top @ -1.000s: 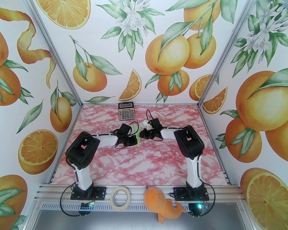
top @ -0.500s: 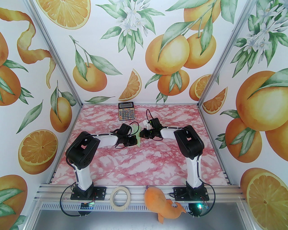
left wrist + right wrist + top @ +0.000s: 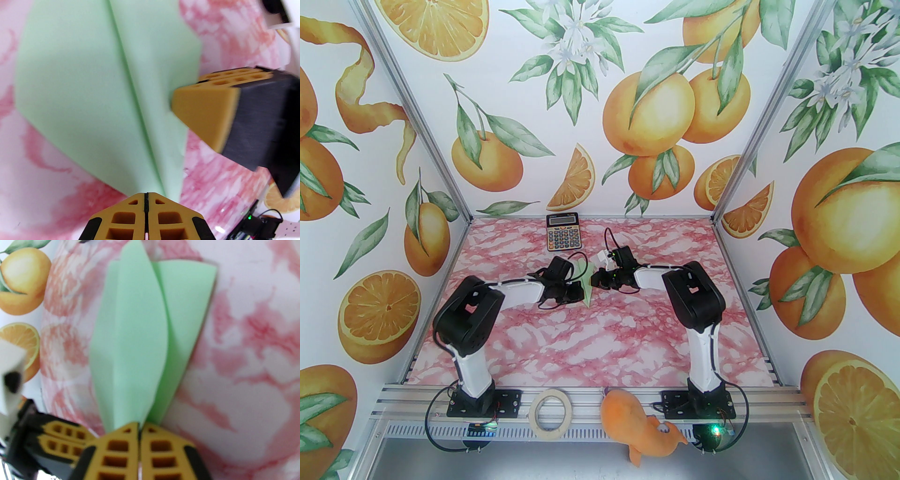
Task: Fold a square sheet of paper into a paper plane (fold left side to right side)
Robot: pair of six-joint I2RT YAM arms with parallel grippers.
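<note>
The square sheet of paper [image 3: 586, 287], pale green, is folded into a narrow pointed paper plane with a centre crease and rests on the middle of the table. My left gripper [image 3: 582, 291] is shut on it from the left. In the left wrist view the paper plane [image 3: 93, 93] fans out from the closed left gripper [image 3: 146, 195], and the right gripper's orange fingers [image 3: 206, 112] pinch its right edge. My right gripper [image 3: 594, 280] is shut on it from the right. In the right wrist view the folded layers [image 3: 136, 333] rise from the right gripper [image 3: 138, 427].
A black-and-orange calculator [image 3: 562, 231] lies at the back of the pink marbled table [image 3: 590, 342]. A roll of beige tape [image 3: 551, 414] and an orange plush toy [image 3: 640, 433] sit on the front rail between the arm bases. Printed walls enclose three sides.
The left arm's elbow has swung a little to the left and its wrist has pulled slightly back, tilting the paper a bit. The right arm has stayed still.
</note>
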